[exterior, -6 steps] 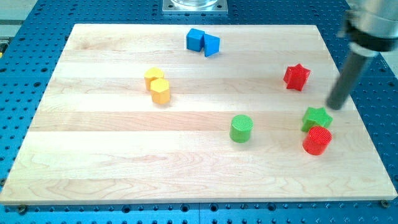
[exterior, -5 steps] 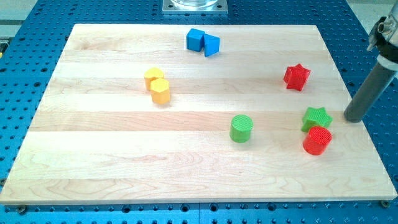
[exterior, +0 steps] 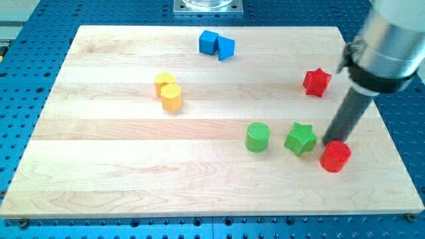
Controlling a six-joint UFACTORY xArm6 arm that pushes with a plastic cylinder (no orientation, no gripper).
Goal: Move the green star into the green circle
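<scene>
The green star (exterior: 300, 138) lies on the wooden board (exterior: 133, 166), right of centre toward the view's bottom. The green circle block (exterior: 257, 137) stands a short gap to its left. My tip (exterior: 331, 142) rests just right of the green star, touching or almost touching the red circle block (exterior: 335, 157) at its upper left. The dark rod rises from the tip toward the view's upper right.
A red star (exterior: 317, 81) lies above the rod toward the right edge. Two yellow blocks (exterior: 167, 91) sit together left of centre. Two blue blocks (exterior: 216, 44) sit together near the view's top edge.
The rod swung from right of the green star and swept left. The green star slid left, close to the green circle. The red circle shifted slightly down-left.
</scene>
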